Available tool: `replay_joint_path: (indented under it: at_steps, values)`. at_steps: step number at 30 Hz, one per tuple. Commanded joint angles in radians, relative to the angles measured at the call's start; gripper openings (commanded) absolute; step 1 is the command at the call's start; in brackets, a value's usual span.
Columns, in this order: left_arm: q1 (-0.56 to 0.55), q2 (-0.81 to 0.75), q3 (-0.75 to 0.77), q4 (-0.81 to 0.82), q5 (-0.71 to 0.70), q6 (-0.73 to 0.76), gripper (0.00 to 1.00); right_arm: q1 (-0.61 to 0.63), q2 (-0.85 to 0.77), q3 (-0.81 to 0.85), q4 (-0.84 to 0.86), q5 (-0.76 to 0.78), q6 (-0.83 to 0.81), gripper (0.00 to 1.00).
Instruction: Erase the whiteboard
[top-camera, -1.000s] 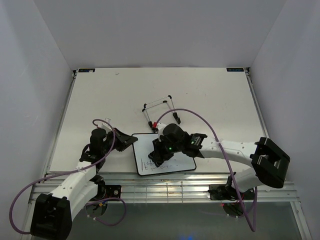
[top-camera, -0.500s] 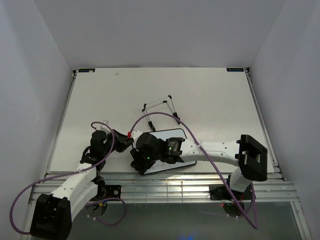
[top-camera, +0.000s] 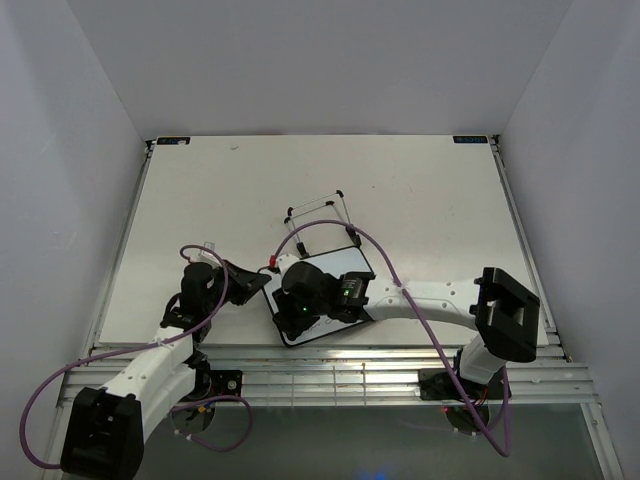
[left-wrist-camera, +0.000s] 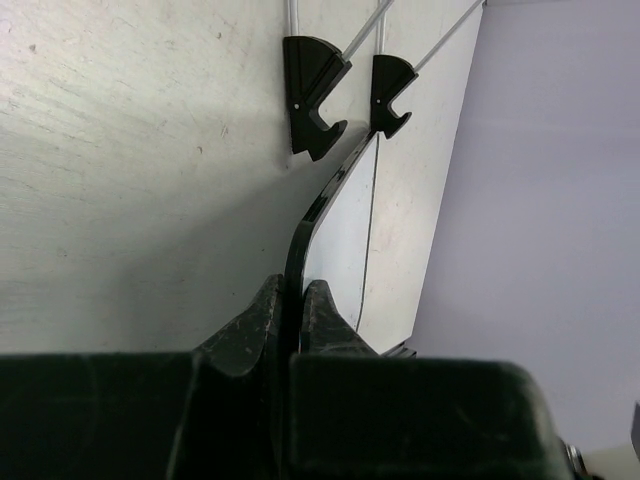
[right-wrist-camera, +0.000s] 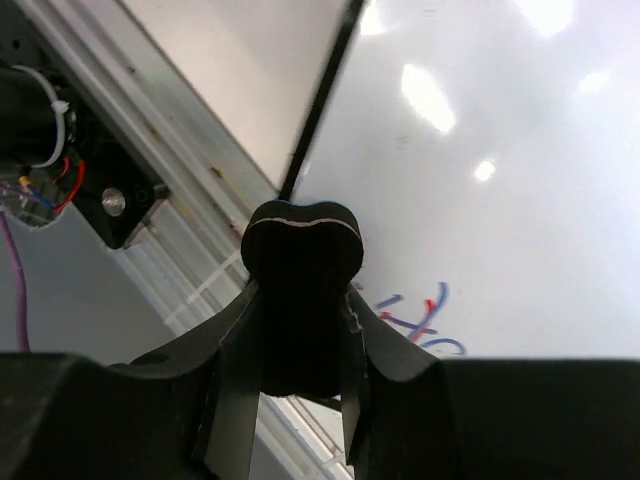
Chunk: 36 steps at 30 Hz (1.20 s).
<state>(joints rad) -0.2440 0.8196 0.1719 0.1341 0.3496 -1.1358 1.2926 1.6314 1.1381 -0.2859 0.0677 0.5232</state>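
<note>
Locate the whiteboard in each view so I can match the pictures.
Top external: the whiteboard lies low centre, tilted, largely under the right arm.
Left wrist: seen edge-on at mid-picture, its edge pinched in the left tool.
Right wrist: fills the upper right, with writing lower down beside the eraser.
Shared landmark: its black frame.

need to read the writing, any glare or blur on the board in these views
right wrist: white glare spots on the board, but the red and blue marks beside the eraser show clearly; left wrist: board seen edge-on, left tool dark and soft; top: even light, right arm covers most of the board
</note>
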Motion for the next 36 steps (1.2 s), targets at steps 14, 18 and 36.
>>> replay_joint_path:
  at_steps: [14,18,36]
  values:
    - [-0.001,0.021,0.017,-0.048,0.054,0.062,0.0,-0.245,-0.06,-0.337,-0.101,0.061,-0.058,0.08]
    - [0.0,0.02,0.017,-0.054,0.052,0.067,0.0,-0.295,-0.096,-0.389,-0.117,0.055,-0.086,0.08]
    - [0.0,0.004,0.014,-0.064,0.051,0.071,0.0,-0.076,-0.141,0.013,-0.294,0.153,-0.019,0.08]
